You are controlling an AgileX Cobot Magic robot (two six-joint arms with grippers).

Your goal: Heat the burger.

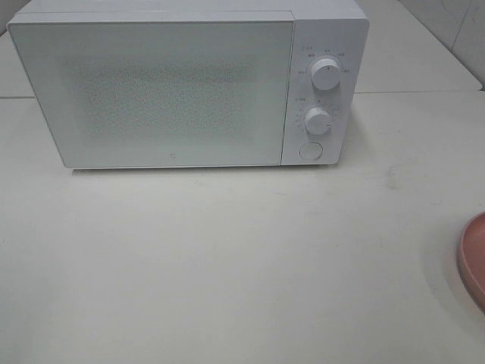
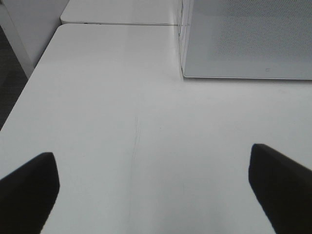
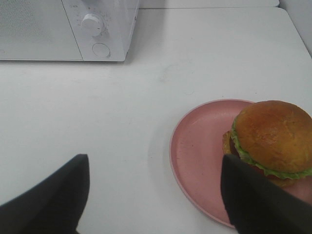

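Observation:
The burger (image 3: 273,131), with a glossy brown bun and a green lettuce frill, sits on a pink plate (image 3: 200,146) in the right wrist view. My right gripper (image 3: 155,165) is open just short of the plate, one finger (image 3: 258,200) overlapping the plate's near side beside the burger, and nothing is held. The white microwave (image 1: 151,91) stands at the back of the table with its door shut. My left gripper (image 2: 153,161) is open over bare table, a short way in front of the microwave (image 2: 243,39). Neither gripper shows in the exterior high view, where only the plate's rim (image 1: 474,258) appears.
The microwave has two round knobs (image 1: 325,73) (image 1: 317,120) and a round button (image 1: 310,150) on its right panel. The white table (image 1: 227,265) spreads in front of it. A seam and the table's left edge (image 2: 29,83) show in the left wrist view.

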